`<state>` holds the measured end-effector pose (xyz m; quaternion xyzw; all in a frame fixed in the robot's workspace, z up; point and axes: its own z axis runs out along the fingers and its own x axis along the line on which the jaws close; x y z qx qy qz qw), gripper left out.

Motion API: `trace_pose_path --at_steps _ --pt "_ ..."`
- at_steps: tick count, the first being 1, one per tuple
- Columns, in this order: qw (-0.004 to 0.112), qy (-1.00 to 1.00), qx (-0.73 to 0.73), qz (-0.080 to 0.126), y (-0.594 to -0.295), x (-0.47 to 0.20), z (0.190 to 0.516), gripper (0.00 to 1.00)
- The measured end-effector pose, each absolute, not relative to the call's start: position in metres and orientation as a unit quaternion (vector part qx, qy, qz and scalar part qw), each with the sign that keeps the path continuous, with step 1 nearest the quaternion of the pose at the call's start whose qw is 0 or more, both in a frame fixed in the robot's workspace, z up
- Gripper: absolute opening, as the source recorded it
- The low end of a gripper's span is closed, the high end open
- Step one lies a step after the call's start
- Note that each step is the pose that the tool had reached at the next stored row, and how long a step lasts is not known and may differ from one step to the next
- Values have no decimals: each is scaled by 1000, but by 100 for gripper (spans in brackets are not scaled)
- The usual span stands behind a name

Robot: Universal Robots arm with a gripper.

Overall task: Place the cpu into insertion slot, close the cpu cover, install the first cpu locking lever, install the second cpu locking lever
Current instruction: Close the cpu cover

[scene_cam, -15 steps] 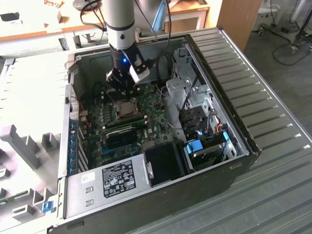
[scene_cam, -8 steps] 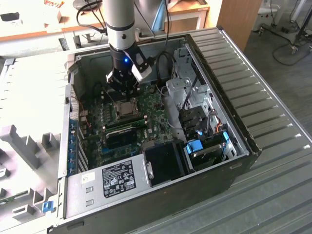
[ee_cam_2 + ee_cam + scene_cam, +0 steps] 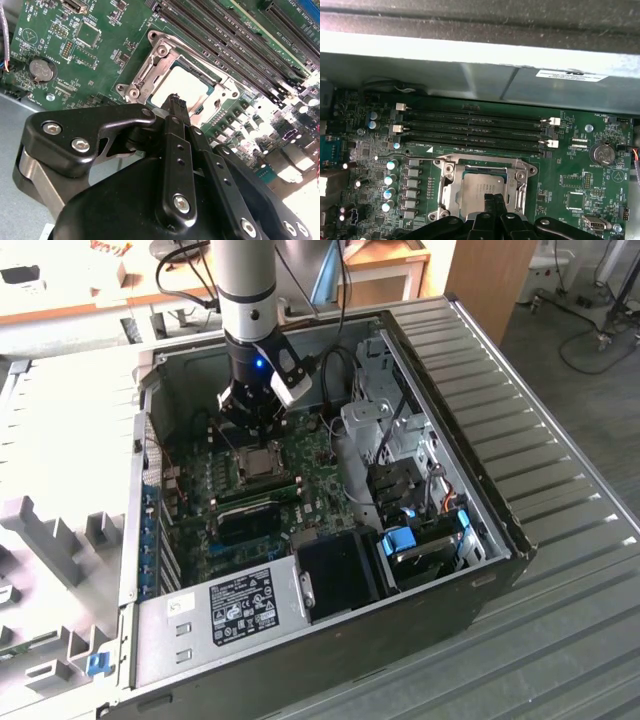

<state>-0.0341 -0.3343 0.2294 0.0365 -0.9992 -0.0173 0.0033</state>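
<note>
The cpu (image 3: 476,187) lies flat in the insertion slot on the green motherboard, its silvery top showing through the window of the cpu cover (image 3: 451,182). The cover (image 3: 150,75) is down flat around the chip (image 3: 185,85), so little of the slot itself shows. My gripper (image 3: 176,100) hangs straight over the socket's edge. Its two black fingers are pressed together with nothing between them. In the exterior view the gripper (image 3: 260,428) stands just above the socket (image 3: 262,462) inside the open computer case.
Long black memory slots (image 3: 475,132) run beside the socket. A coin battery (image 3: 603,153) sits on the board. The case wall (image 3: 440,440), drive bays with blue tabs (image 3: 400,540), a black shroud (image 3: 338,575) and the power supply (image 3: 235,605) surround the board.
</note>
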Motion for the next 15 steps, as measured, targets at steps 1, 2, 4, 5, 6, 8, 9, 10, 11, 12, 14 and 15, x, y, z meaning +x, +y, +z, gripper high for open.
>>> trace_pose_path --at_steps 1,2,4,5,6,8,9,10,11,12,14,15 --pt "3 -999 36 -17 -334 -34 229 11" --pt "3 -999 36 -17 -334 -34 229 11" --pt "3 -999 36 -17 -335 -34 229 11" --pt "3 -999 36 -17 -335 -34 229 11" --pt "3 -999 36 -17 -336 -34 229 11" --pt "3 -999 36 -17 -336 -34 229 11" --pt "3 -999 36 -17 -337 -34 229 11" --pt "3 -999 36 -17 -338 -34 229 11" --pt "3 -999 36 -17 -338 -34 229 11" --pt "3 -999 36 -17 -339 -34 229 11" --pt "3 -999 36 -17 -339 -34 229 11" --pt "3 -999 36 -17 -339 -35 229 11"
